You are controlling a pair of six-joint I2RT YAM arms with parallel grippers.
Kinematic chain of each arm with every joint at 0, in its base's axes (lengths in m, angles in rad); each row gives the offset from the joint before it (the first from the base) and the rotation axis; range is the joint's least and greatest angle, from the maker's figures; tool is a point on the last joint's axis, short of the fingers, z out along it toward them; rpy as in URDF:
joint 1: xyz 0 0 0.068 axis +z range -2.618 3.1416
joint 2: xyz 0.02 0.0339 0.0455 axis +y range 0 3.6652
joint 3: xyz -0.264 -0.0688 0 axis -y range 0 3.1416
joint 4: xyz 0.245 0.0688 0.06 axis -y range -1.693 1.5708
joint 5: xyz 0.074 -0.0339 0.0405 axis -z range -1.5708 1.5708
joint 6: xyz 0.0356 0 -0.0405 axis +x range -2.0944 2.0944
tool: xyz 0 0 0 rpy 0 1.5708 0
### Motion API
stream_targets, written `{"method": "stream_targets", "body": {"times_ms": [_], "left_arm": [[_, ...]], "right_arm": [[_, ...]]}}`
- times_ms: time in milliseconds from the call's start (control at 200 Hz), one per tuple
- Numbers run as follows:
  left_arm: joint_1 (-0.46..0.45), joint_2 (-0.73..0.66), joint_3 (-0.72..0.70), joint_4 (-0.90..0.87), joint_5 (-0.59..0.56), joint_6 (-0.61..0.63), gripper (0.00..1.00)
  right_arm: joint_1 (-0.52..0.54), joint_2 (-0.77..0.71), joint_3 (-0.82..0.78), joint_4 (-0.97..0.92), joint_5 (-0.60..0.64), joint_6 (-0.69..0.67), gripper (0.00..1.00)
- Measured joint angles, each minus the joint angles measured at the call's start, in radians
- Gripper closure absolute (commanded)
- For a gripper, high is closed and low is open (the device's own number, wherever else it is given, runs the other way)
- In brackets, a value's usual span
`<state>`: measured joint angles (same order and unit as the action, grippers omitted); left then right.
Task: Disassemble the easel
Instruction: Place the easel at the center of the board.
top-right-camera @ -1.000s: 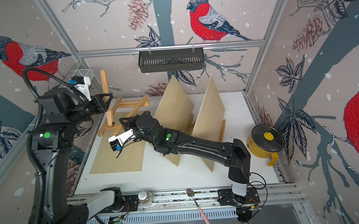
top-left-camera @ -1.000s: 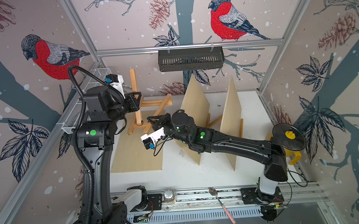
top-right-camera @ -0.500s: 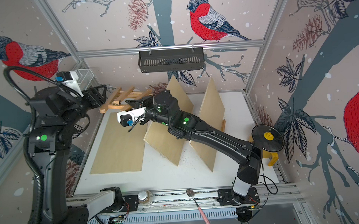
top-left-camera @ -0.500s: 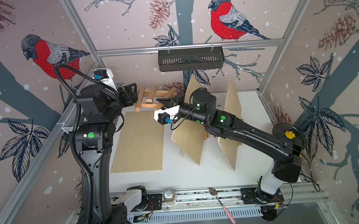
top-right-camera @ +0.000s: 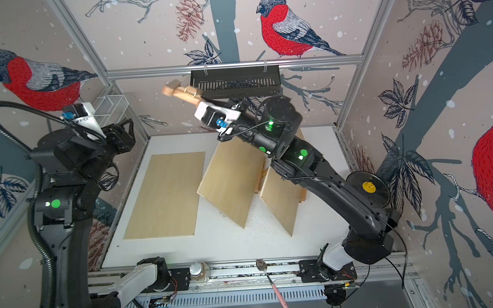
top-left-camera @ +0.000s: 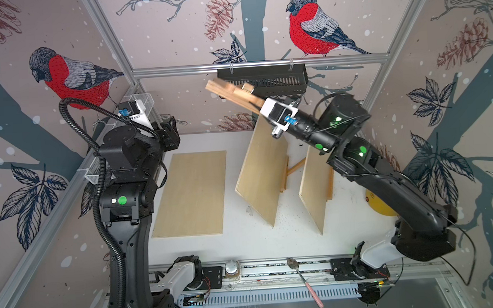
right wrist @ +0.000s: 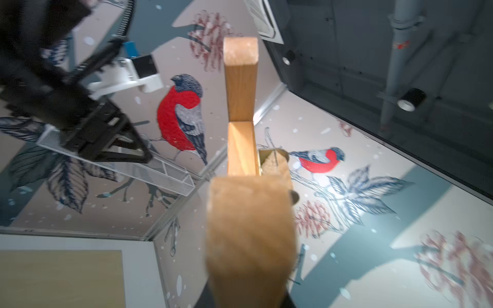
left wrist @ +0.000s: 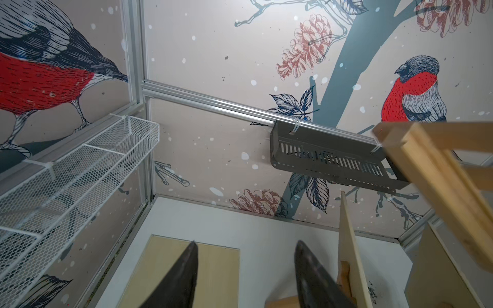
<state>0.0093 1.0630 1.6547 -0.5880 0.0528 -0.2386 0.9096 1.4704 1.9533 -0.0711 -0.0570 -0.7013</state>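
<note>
Right fingers (right wrist: 289, 301) pinch the easel (top-left-camera: 233, 95), long axis toward 10 o'clock, free end at 2 o'clock from spread left fingers (left wrist: 184, 277).

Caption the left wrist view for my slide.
Left gripper open and empty, flat wooden panel beyond its jaws; raised easel frame overlaps the dark basket.

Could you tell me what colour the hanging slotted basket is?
The basket is dark grey; see left wrist view.
</note>
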Motion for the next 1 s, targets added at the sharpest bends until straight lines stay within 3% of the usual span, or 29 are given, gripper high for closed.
{"method": "stream_targets", "body": {"times_ms": [265,565,835,1001], "left_arm": [[0.0,0.02,-0.031,0.0,0.011,-0.002,0.44],[0.0,0.056,-0.115,0.012,0.043,-0.019,0.46],[0.0,0.079,-0.168,0.029,0.082,-0.024,0.47],[0.0,0.082,-0.205,0.032,0.103,-0.016,0.47]], "right_arm": [[-0.26,-0.167,-0.05,-0.138,0.246,0.269,0.99],[-0.631,-0.201,-0.159,-0.359,0.37,0.522,1.0],[-0.92,-0.097,-0.255,-0.454,0.265,0.649,1.0],[-1.018,-0.005,-0.258,-0.472,0.156,0.676,1.0]]}}
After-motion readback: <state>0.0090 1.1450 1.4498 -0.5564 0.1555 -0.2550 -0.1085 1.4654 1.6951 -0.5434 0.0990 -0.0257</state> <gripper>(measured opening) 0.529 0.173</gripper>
